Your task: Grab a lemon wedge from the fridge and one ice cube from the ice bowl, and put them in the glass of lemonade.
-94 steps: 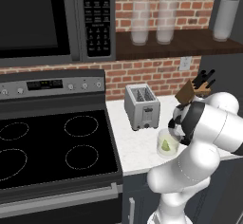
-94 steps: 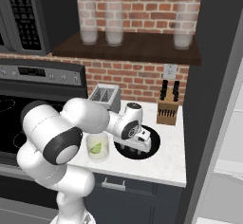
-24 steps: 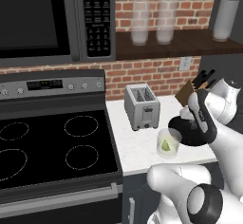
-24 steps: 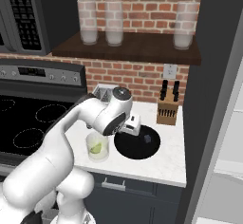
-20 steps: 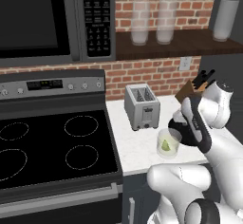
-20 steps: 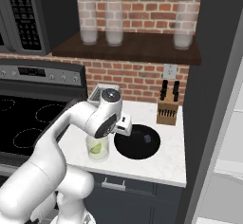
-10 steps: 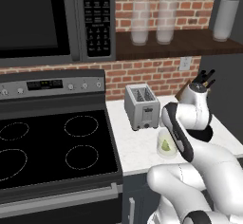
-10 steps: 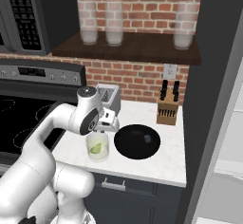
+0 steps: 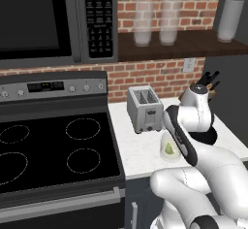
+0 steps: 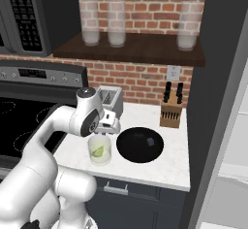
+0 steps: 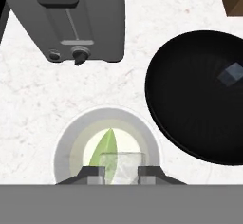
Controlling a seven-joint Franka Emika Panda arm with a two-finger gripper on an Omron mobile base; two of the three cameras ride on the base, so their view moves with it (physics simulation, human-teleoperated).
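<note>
Sitting on the counter [image 11: 28,109] beside the ice bowl [image 11: 199,95], with the lemon wedge [image 11: 107,147] already inside: the glass of lemonade [image 11: 107,152], straight beneath the end effector [image 11: 120,172]. Clamped between the fingertips [image 11: 95,172], a pale ice cube [image 11: 122,163], hanging directly over the glass's mouth. Judging by that alignment, only a straight-down release needed, no sideways shift.

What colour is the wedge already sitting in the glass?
Yellow-green. The lemon wedge lies inside the glass of lemonade; it shows best in the hand view.
</note>
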